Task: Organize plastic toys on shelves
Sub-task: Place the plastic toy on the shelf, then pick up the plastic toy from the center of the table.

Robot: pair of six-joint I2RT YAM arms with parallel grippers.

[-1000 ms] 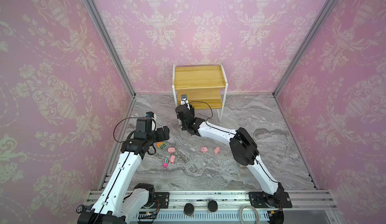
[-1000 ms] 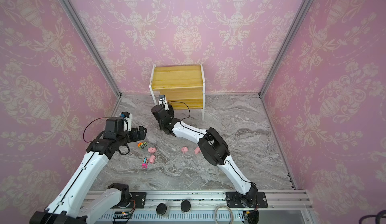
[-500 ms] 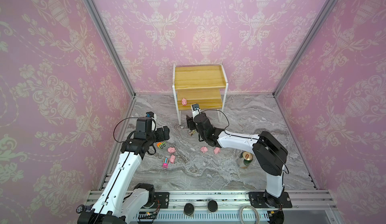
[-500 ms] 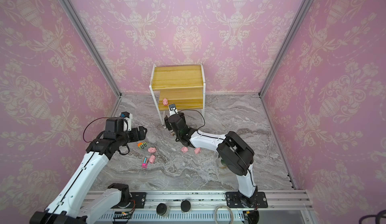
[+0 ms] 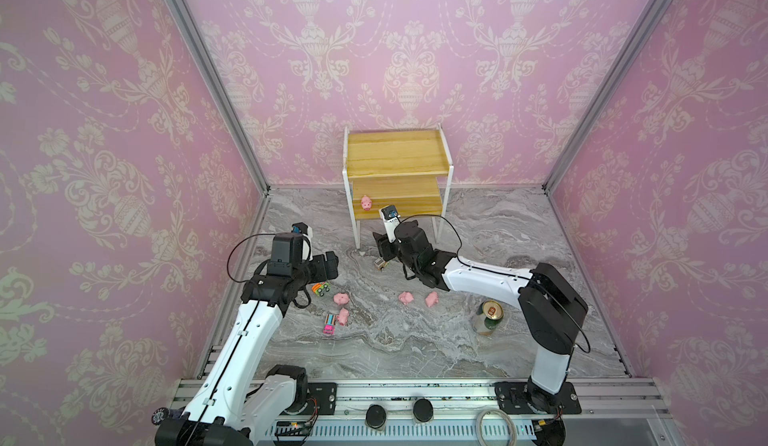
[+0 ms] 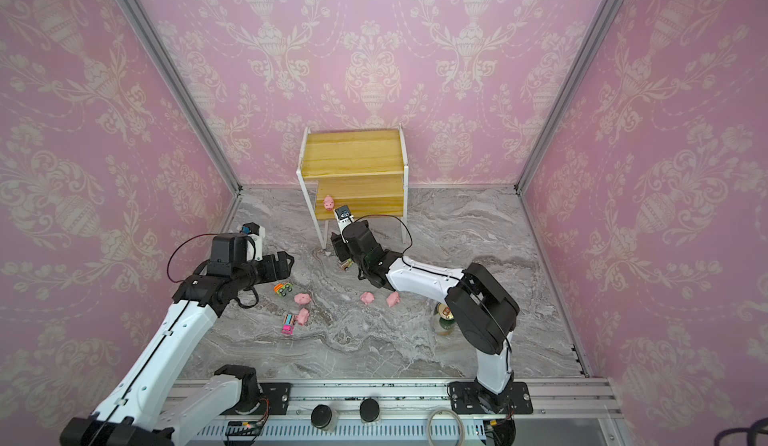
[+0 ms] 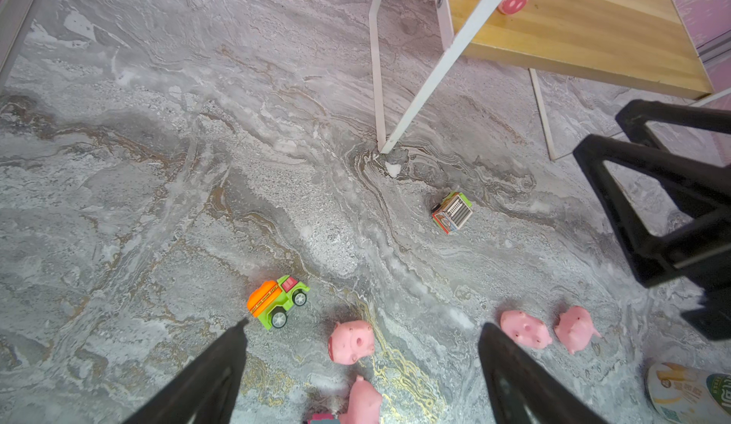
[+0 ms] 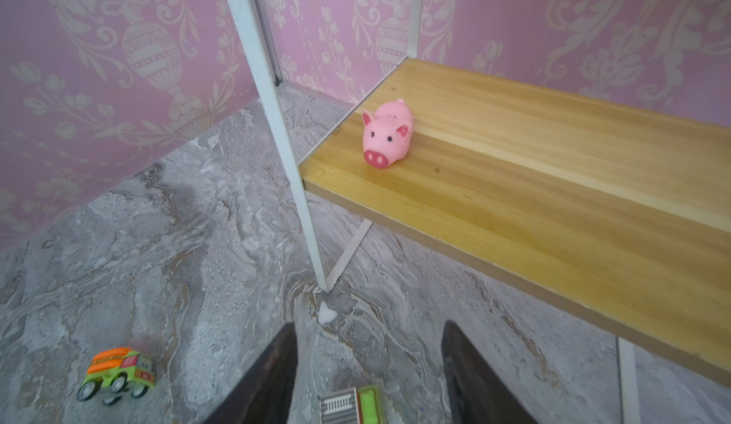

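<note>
On the lower yellowish board of the small white-framed two-tier rack (image 8: 514, 188), a small pink plastic pig (image 8: 387, 135) now stands alone, where a second ago the right gripper (image 8: 368, 325) covered it. We see that gripper drawn back, its jaws apart and empty, just over the tiny brown-green toy truck (image 7: 452, 212) near the rack's front leg. Our left gripper (image 7: 362, 323) has not shifted and hangs spread and empty over the grey marbled counter (image 5: 415, 340). We judge one toy shelved. Four more pink pigs (image 5: 340, 298), the orange-green truck (image 7: 277, 301) and the pink-blue truck (image 5: 329, 323) wait below.
</note>
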